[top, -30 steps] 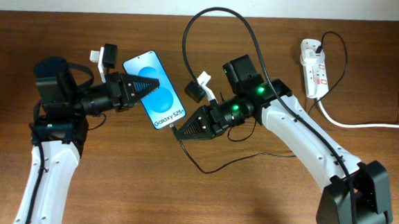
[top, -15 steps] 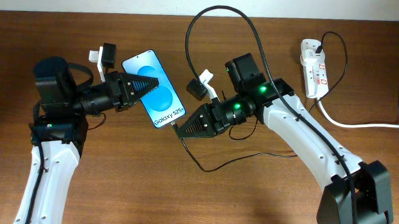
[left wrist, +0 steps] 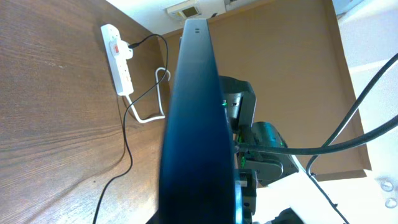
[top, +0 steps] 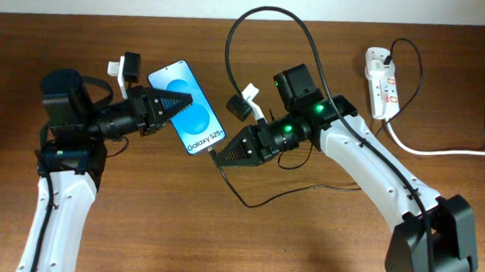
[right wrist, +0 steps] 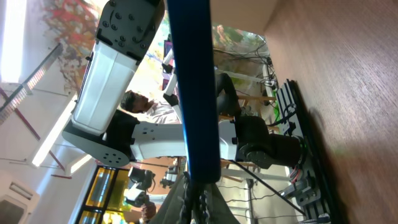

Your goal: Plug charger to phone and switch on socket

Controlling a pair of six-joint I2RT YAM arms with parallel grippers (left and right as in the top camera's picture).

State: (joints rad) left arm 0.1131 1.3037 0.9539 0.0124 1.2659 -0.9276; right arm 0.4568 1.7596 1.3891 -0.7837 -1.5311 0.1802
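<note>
Both are clamping: left gripper (top: 173,107) is gripping the slim blue-screened phone (top: 201,129), right gripper (top: 219,159) is pinching the thin black charger cable (top: 267,9) at its lower edge; white power strip (top: 381,81) is lying apart.

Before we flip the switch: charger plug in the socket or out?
In. The charger plug sits in one end of the socket, seen overhead and from left wrist.

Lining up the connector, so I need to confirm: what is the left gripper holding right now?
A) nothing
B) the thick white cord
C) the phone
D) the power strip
C: the left gripper is shut on the phone, blue screen facing up; the socket lies apart at the table's far right.
</note>
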